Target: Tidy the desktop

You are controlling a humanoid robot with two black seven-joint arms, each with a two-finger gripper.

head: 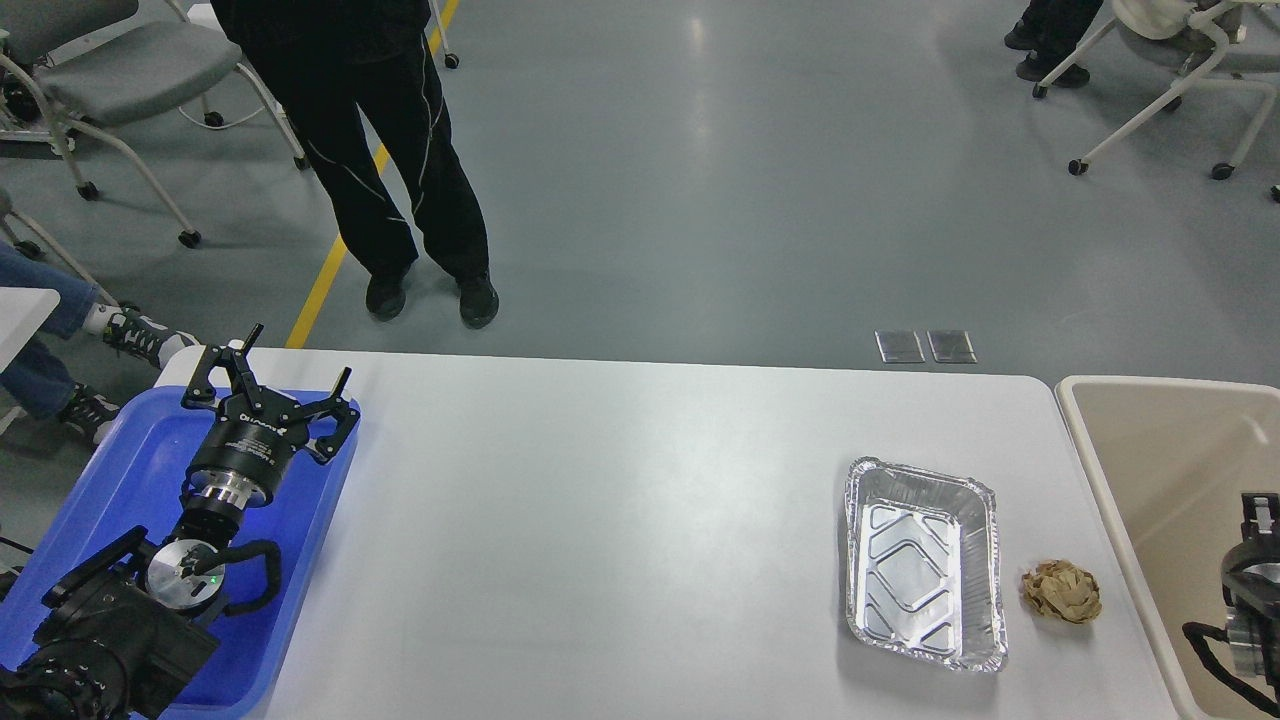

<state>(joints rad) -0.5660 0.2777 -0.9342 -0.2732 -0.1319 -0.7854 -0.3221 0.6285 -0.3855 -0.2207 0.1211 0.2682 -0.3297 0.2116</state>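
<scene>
The white desktop point(620, 500) fills the middle of the head view. An empty foil tray point(922, 562) lies on its right part. A crumpled brown paper wad point(1062, 591) lies just right of the foil tray. My left gripper point(288, 372) is open and empty, hovering over the far end of the blue plastic tray point(130, 470) at the left edge. My right gripper point(1258, 515) shows only as a dark part at the right edge, over the beige bin point(1110, 470). Its fingers cannot be told apart.
A person in black point(400, 150) stands on the floor beyond the far left of the desk. Wheeled chairs stand at the far left and far right. Another person's legs show at the left edge.
</scene>
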